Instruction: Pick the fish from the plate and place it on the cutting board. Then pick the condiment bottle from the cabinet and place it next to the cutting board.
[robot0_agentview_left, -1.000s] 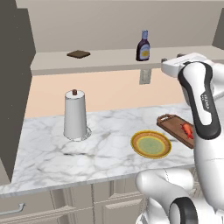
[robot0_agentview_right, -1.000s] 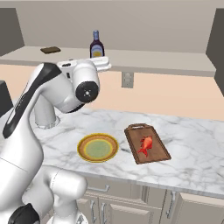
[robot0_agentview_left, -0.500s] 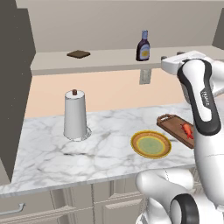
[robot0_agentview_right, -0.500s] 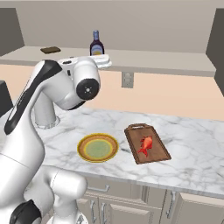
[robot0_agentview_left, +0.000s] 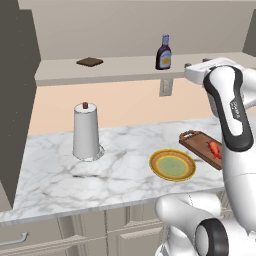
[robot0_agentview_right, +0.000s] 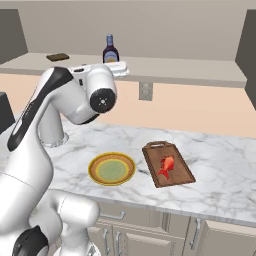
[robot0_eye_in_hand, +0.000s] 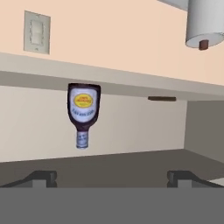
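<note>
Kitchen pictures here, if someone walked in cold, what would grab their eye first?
Probably the big white robot arm reaching up toward the wall shelf, its open claw lined up with the dark sauce bottle standing there. Next, the small red fish lying on the brown cutting board on the marble counter, beside a bare yellow-rimmed plate. A tall white paper-towel roll stands off to the left.
</note>
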